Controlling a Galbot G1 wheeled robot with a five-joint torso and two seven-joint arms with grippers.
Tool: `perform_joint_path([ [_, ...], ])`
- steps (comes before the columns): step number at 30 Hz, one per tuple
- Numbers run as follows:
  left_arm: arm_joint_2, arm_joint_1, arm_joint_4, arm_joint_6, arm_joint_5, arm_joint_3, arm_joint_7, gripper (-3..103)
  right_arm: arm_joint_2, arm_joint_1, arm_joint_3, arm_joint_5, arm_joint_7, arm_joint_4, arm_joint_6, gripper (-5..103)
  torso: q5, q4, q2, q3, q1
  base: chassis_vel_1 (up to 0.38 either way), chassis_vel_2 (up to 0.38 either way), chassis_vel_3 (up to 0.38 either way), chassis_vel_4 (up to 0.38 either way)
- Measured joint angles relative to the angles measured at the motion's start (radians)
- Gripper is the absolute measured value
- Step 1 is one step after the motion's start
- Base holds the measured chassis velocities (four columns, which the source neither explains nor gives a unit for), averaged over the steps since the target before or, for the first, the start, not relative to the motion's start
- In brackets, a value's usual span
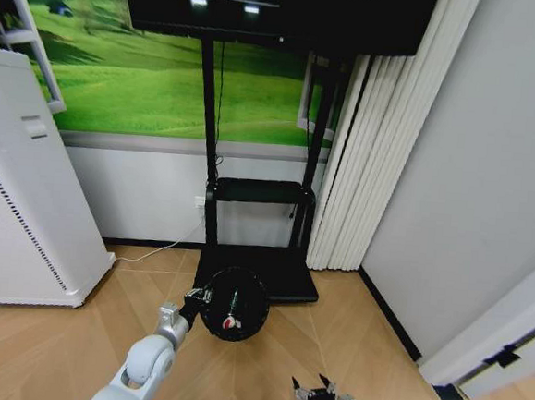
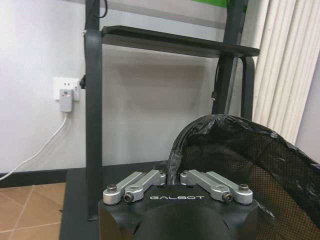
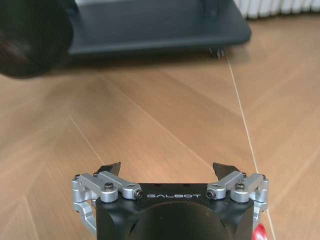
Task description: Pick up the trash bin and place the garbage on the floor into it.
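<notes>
Left gripper point(image 1: 197, 296) pinches the rim of the bin point(image 1: 233, 303), fingers closed on the liner edge, as the left wrist view shows at close range point(image 2: 172, 176). The bin hangs above the floor point(image 1: 273, 367) just in front of the stand base point(image 1: 285, 275), near the room's back wall. Inside the bin, a green-labelled bottle point(image 1: 234, 301) and a red-and-white wrapper point(image 1: 229, 324) are visible; whether a second wrapper lies with them cannot be told. Right gripper point(image 1: 319, 396) is low over bare floor, well apart from the bin, jaws spread wide and holding nothing point(image 3: 167, 172). A small red patch at the edge of the right wrist view, beside that gripper, may be litter, but it is too cropped to identify.

Risks, as judged from this state. The grip is on one side of the rim only, through a thin liner: the plastic could slip or tear, and the bin could tilt and spill its contents. A swing of the left arm toward the wall could strike the bin against the stand base. Any piece left on the floor near the right gripper could be overlooked.
</notes>
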State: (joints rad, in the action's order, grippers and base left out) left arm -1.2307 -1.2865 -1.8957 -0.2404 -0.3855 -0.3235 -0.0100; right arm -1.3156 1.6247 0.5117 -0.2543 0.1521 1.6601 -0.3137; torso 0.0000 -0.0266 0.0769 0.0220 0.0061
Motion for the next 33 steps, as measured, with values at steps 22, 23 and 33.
perform_joint_path([
  [22,-0.016,0.019,0.006,-0.001,0.003,0.015,0.007,7,0.037,0.005,0.008,-0.168,-0.128,-0.114,-0.092,100,0.0,-0.0003,0.0,0.0,0.0,0.0,0.0,0.0,0.0],
  [23,-0.016,0.024,0.007,-0.002,0.003,0.02,0.01,7,0.034,-0.005,0.005,-0.174,-0.127,-0.13,-0.091,100,0.0001,-0.0002,0.0,0.0,0.0,0.0,0.0,0.0,0.0],
  [33,-0.015,0.032,0.017,-0.004,0.004,0.035,0.015,7,0.02,-0.051,-0.004,-0.187,-0.125,-0.186,-0.072,93,0.0,-0.0001,0.0,0.0,0.0,0.0,0.0,0.0,0.0],
])
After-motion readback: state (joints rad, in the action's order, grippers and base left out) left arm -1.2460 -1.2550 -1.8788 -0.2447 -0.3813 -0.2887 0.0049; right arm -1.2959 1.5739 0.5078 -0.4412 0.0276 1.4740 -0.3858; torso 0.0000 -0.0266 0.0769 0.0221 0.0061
